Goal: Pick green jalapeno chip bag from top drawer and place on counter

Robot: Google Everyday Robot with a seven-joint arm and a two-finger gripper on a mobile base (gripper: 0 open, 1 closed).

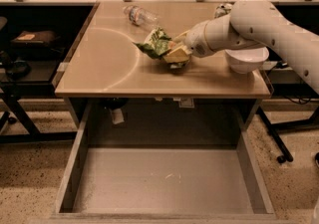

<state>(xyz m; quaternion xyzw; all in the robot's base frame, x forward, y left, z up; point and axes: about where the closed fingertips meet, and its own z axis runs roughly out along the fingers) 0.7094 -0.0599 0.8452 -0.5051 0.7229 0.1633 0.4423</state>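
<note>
The green jalapeno chip bag [155,44] is held over the middle of the beige counter [109,63], just above or touching its surface. My gripper [175,53] comes in from the right on the white arm and is shut on the bag's right end. The top drawer [164,180] is pulled fully open below the counter's front edge, and its grey floor holds nothing.
A clear plastic bottle [139,15] lies on its side at the back of the counter. A white bowl [246,59] stands at the counter's right, under my arm. Black furniture stands to the left, and a black table leg stands on the floor at right.
</note>
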